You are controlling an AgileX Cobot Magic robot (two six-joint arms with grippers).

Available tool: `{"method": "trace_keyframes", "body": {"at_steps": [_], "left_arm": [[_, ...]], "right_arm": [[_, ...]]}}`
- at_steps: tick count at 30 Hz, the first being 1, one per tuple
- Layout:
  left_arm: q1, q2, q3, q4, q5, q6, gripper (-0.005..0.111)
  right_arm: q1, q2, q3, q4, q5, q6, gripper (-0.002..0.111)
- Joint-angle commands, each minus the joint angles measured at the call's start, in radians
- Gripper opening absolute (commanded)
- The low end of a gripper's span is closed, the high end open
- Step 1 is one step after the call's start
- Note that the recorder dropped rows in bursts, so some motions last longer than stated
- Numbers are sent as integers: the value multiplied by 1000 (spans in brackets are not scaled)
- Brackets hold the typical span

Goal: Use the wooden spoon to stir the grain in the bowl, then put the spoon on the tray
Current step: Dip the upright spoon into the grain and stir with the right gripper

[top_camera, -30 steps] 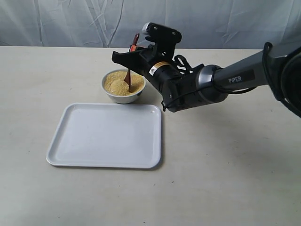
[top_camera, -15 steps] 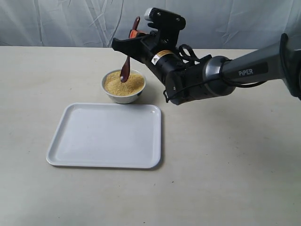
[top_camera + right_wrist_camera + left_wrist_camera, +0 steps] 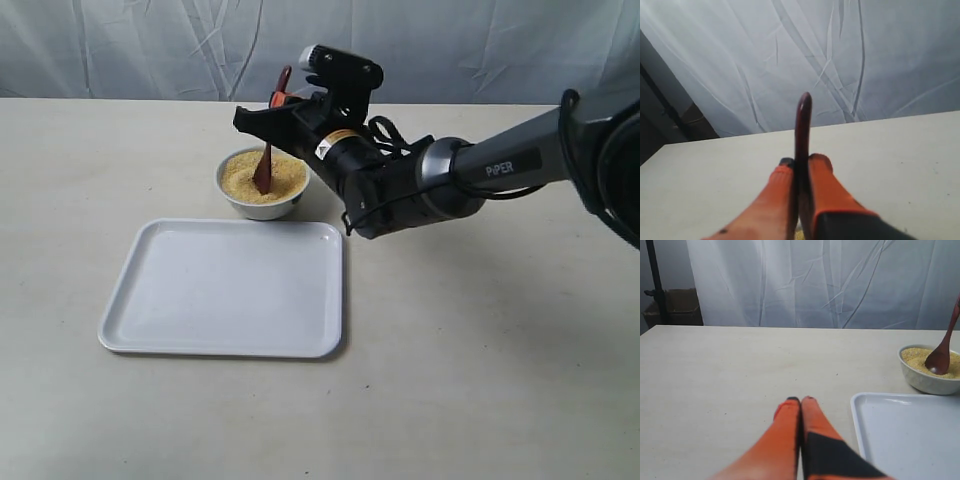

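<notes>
The right gripper [image 3: 283, 100] is pinching the upper handle of the wooden spoon [image 3: 267, 158]. In the right wrist view its two orange fingers [image 3: 822, 172] press against either side of the dark, glossy handle, and the handle's rounded end sticks out past the fingertips. The spoon hangs steeply, only slightly tilted, with its oval head down in the grain [image 3: 288, 176], near the heap's middle as the exterior view shows it. The head looks partly sunk into the golden granules, though how deep it goes is hard to judge from these angles.

The grain fills the small round white bowl [image 3: 258, 208] nearly to its rim. The bowl stands on the pale table [image 3: 480, 350], just beside the far edge of the tray [image 3: 225, 290] and closer to that edge's right corner. The tray is a flat white rectangle with rounded corners and a low rim, and nothing lies on it.

The dark right arm [image 3: 500, 165] reaches in from the right side of the exterior view, its wrist held above the table to the right of the bowl.

The left gripper [image 3: 801, 401] has its orange fingers pressed together with nothing between them. It sits well above bare table near the tray's rim, with the bowl and spoon farther off. A wrinkled white curtain [image 3: 150, 50] hangs behind the table.
</notes>
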Motion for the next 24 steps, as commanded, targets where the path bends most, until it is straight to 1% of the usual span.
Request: {"method": "trace_keyframes", "body": {"at_steps": [1, 7, 12, 17, 21, 24], "left_arm": [[2, -4, 5, 1, -13, 1, 0], [2, -4, 5, 1, -13, 1, 0], [2, -4, 5, 1, -13, 1, 0], [2, -4, 5, 1, -13, 1, 0], [2, -4, 5, 1, -13, 1, 0], [2, -4, 5, 1, -13, 1, 0]], "right_arm": [[-32, -4, -4, 21, 33, -20, -1], [-32, -73, -4, 2, 35, -21, -1], [-49, -98, -4, 13, 43, -107, -1], [-51, -35, -4, 21, -20, -107, -1], [-51, -6, -4, 13, -12, -107, -1], [-49, 0, -4, -59, -10, -72, -1]]}}
